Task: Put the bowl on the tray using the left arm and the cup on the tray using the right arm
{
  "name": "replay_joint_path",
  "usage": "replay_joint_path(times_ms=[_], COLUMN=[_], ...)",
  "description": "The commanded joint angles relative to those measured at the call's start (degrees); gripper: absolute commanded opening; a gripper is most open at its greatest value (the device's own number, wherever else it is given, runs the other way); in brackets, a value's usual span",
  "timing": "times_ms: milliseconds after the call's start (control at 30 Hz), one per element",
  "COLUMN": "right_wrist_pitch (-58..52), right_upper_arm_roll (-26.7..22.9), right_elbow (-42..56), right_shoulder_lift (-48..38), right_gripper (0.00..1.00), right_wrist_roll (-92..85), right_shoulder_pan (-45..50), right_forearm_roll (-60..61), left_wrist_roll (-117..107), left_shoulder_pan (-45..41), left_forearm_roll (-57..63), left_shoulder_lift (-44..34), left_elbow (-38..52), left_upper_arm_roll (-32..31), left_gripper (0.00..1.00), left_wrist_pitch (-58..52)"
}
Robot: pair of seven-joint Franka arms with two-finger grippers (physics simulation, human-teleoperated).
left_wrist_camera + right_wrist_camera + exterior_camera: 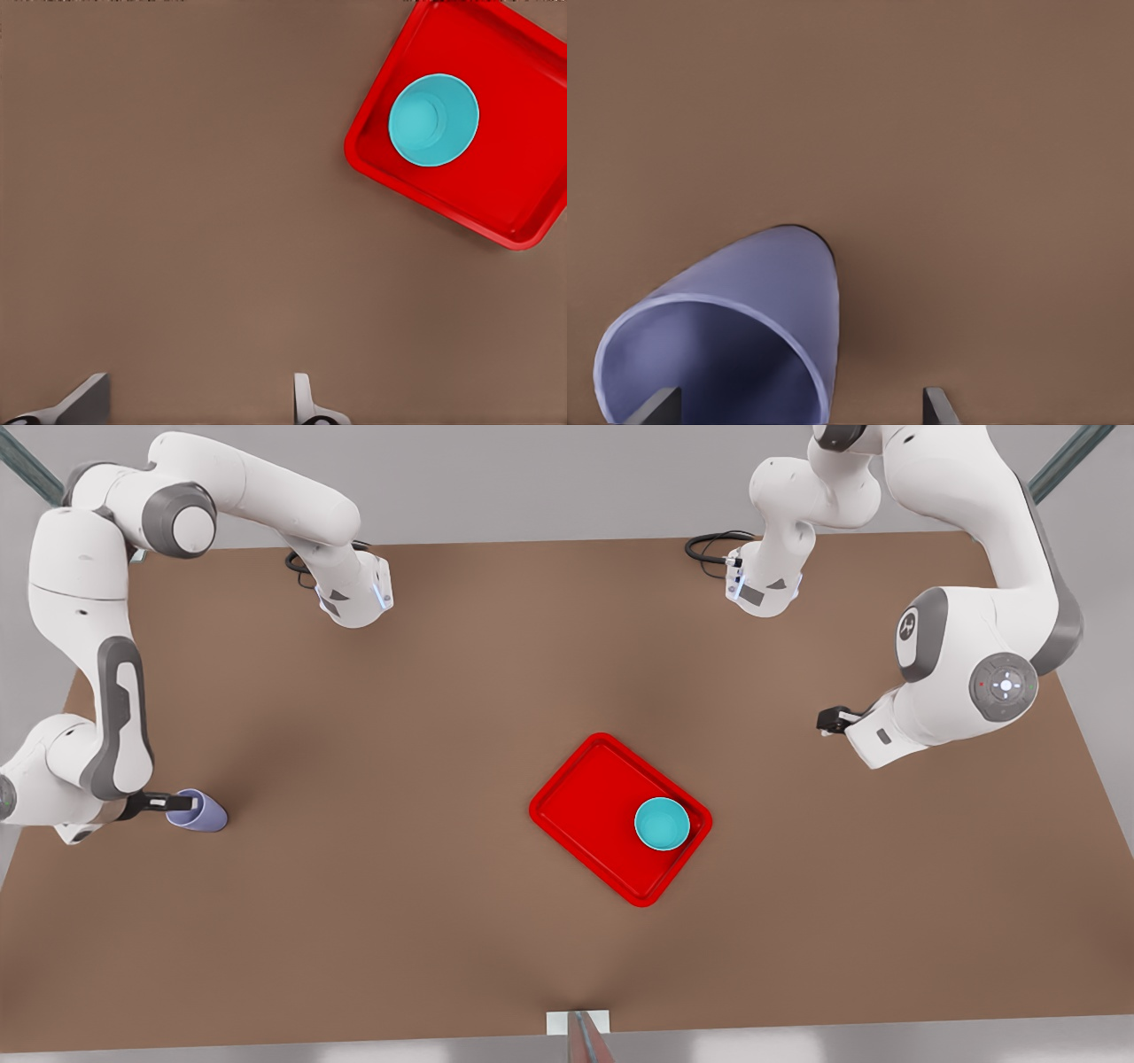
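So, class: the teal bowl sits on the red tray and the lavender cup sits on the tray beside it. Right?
Not the cup. The bowl is on the tray, but the cup is off it, over the table at the right gripper, as the front view shows.

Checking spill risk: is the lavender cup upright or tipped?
Upright: the cup stands on its base on the table, its open mouth facing up.

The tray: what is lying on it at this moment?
On the tray sits the bowl, upright near one corner. The tray floor beneath the bowl is covered.
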Motion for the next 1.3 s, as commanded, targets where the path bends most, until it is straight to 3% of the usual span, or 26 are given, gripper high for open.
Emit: replay_joint_path(times_ms=[0, 100, 200, 267, 767, 1033, 1100, 1267], right_wrist_pitch=[-0.04, -0.13, -0.13, -0.48, -2.67, -14.98, -15.07, -14.98], right_upper_arm_roll=[0.0, 0.0, -0.08, 0.0, 0.71, 1.85, 3.43, 13.45], right_elbow=[-0.01, 0.08, 0.26, 0.34, 2.89, 10.1, 10.19, 10.19], right_shoulder_lift=[0.0, 0.53, 0.79, 0.79, 0.79, 0.44, 0.53, 0.88], right_gripper=[0.79, 0.37, 0.32, 0.22, 0.21, 0.21, 0.21, 0.21], right_wrist_roll=[0.04, 0.04, 0.13, 0.21, 3.82, 19.55, 23.58, 39.59], right_shoulder_pan=[0.09, 0.0, 0.18, 0.26, 0.62, 13.01, 13.97, 15.12], right_forearm_roll=[0.0, 0.0, -0.09, -0.44, -1.14, 2.64, 4.66, 5.1], left_wrist_roll=[-0.04, -0.04, -0.21, -0.22, 0.31, 0.58, 0.49, -0.22], left_shoulder_pan=[0.0, 0.0, 0.0, 0.0, 0.0, 0.0, 0.0, 0.0], left_forearm_roll=[0.01, 0.01, 0.01, 0.01, 0.01, 0.01, 0.01, 0.18], left_shoulder_lift=[0.0, 0.08, 0.0, -0.09, 0.35, 0.35, 0.35, 0.44], left_elbow=[0.05, 0.05, 0.05, 0.05, 0.14, 0.14, 0.14, 0.31], left_upper_arm_roll=[-0.08, 0.0, 0.0, 0.0, 0.0, 0.0, 0.0, -0.08], left_gripper=[1.0, 1.0, 1.0, 1.0, 1.0, 1.0, 1.0, 1.0], left_wrist_pitch=[0.0, 0.0, -0.09, -0.09, -0.61, -0.61, -0.61, -0.53])
